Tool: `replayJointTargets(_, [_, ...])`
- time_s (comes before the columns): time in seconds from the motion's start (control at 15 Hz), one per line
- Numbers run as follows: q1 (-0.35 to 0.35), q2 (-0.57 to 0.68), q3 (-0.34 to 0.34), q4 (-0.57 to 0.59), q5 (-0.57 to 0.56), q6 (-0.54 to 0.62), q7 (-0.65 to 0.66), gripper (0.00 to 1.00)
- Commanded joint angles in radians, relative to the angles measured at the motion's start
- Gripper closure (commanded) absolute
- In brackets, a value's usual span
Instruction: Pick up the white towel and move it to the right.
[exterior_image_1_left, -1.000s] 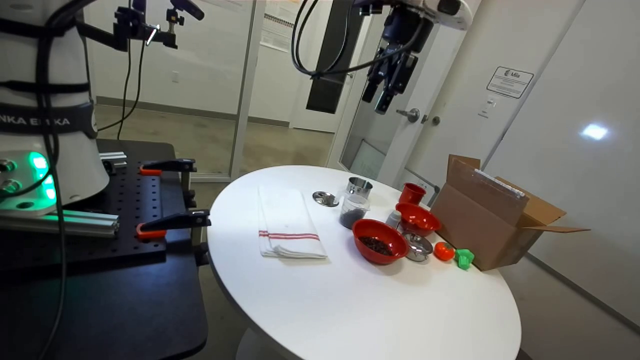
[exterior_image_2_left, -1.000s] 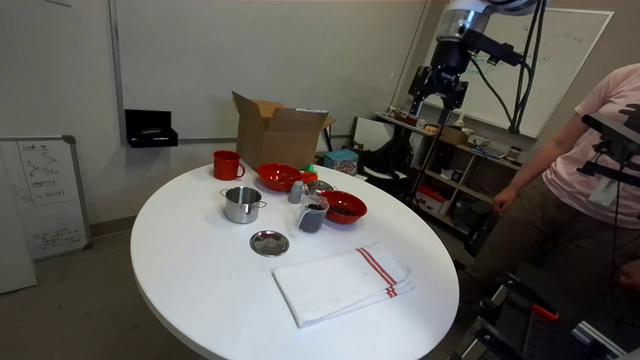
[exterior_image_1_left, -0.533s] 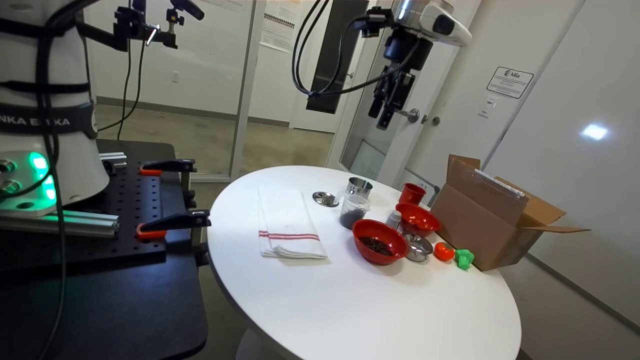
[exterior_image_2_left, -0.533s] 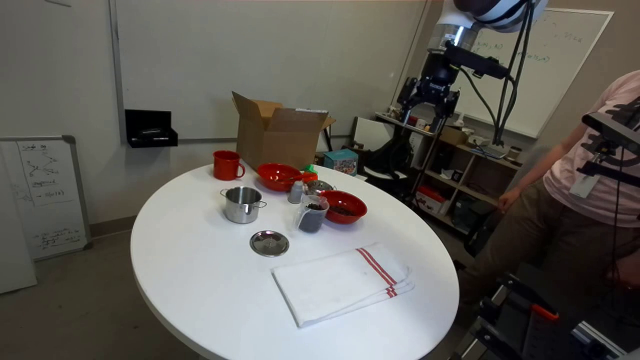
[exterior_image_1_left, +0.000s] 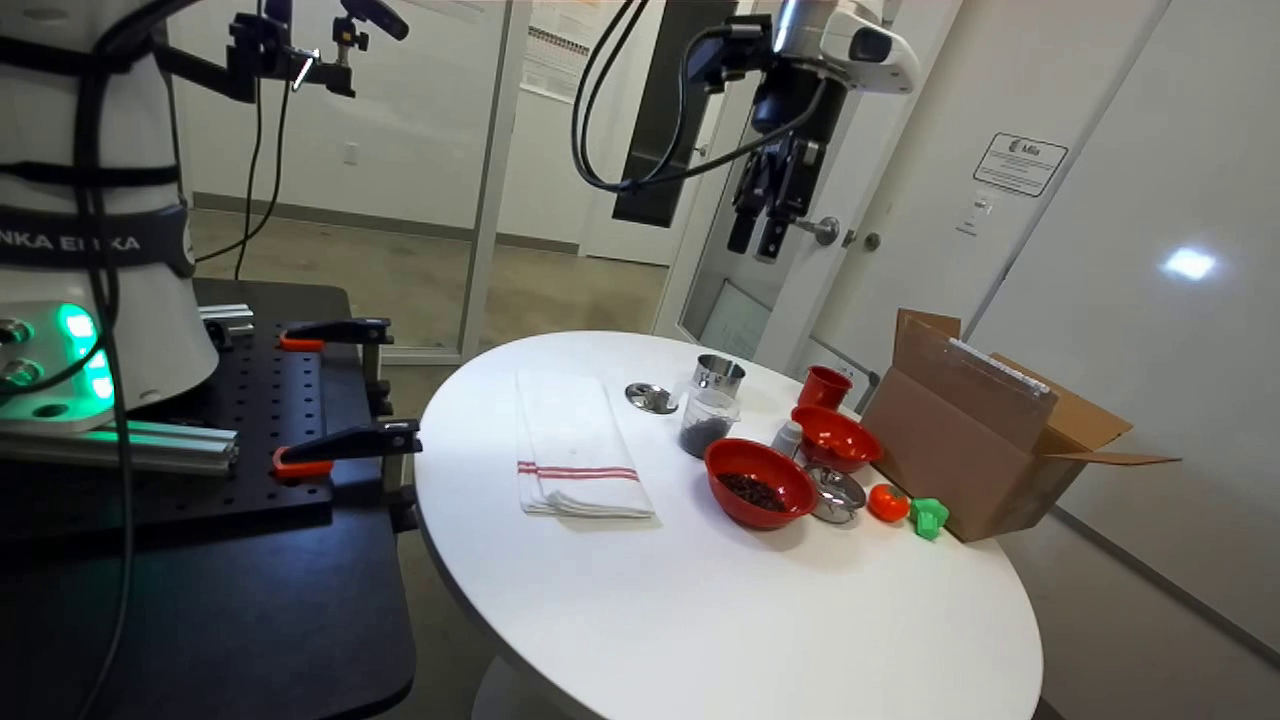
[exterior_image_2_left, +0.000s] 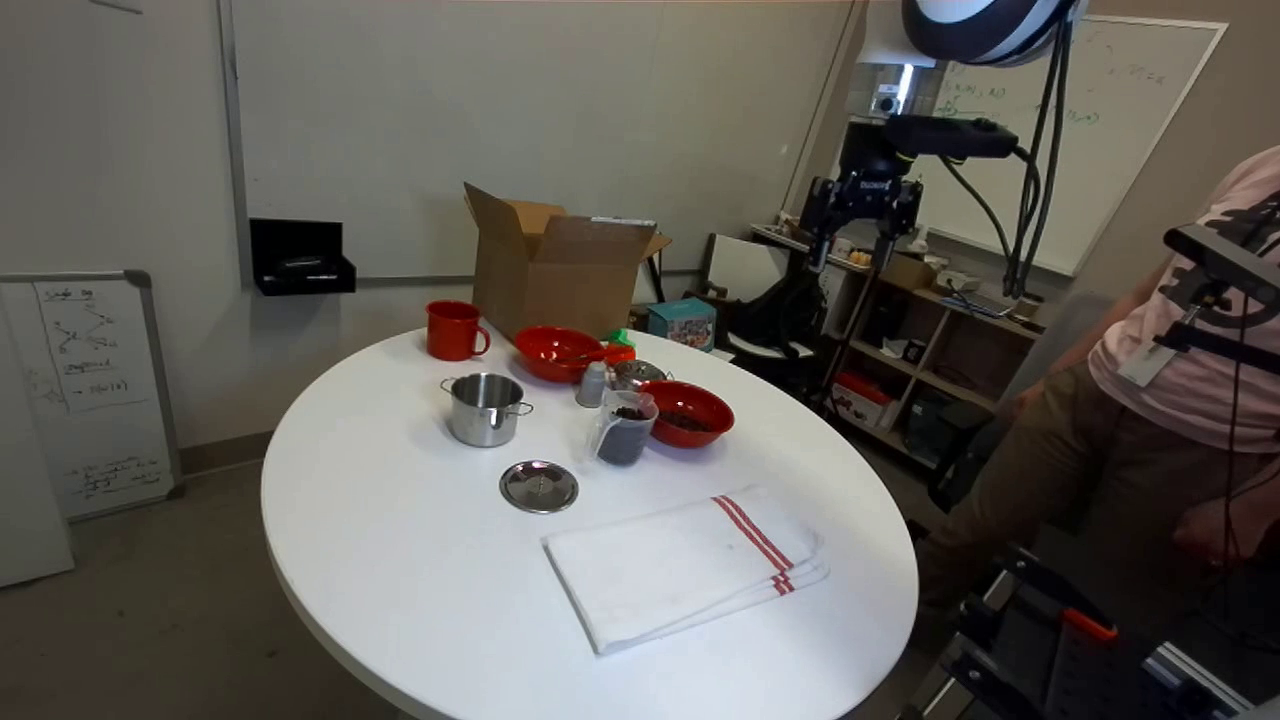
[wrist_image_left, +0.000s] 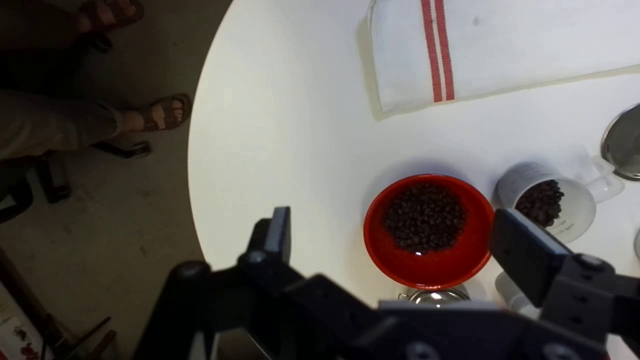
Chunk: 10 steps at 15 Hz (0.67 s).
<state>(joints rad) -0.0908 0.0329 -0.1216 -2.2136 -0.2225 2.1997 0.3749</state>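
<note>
The white towel (exterior_image_1_left: 575, 440) with red stripes lies folded flat on the round white table (exterior_image_1_left: 800, 620). It shows whole in both exterior views (exterior_image_2_left: 680, 565) and in part at the upper right of the wrist view (wrist_image_left: 515, 45). My gripper (exterior_image_1_left: 756, 240) is high above the table and apart from the towel. It also shows in an exterior view (exterior_image_2_left: 850, 252). In the wrist view the gripper (wrist_image_left: 395, 237) has its fingers wide apart with nothing held, over the area of a red bowl of dark beans (wrist_image_left: 425, 220).
Beside the towel stand a clear measuring cup of beans (exterior_image_2_left: 622, 440), a steel pot (exterior_image_2_left: 485, 410) and a lid (exterior_image_2_left: 540, 487). Further off are a second red bowl (exterior_image_1_left: 836, 438), a red mug (exterior_image_1_left: 825, 387), a tomato (exterior_image_1_left: 888, 503) and a cardboard box (exterior_image_1_left: 960, 440). A person (exterior_image_2_left: 1150, 400) stands nearby.
My gripper has come down and turned more upright, shifting slightly left in an exterior view during the last half second. It stays open. The towel and table objects have not moved.
</note>
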Motion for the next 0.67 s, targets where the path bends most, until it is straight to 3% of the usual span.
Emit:
replayJointTargets(0.0, [0.016,0.011,0.019,-0.05,-0.063,0.021,0.084,0.0])
replayJointTargets(0.27, [0.023,0.064,0.025,-0.079,-0.037,0.05,0.081,0.0])
replayJointTargets(0.53, [0.038,0.139,0.02,-0.048,0.057,0.056,0.286,0.0])
replayJointTargets(0.6, [0.039,0.138,0.022,-0.053,0.084,0.078,0.283,0.0])
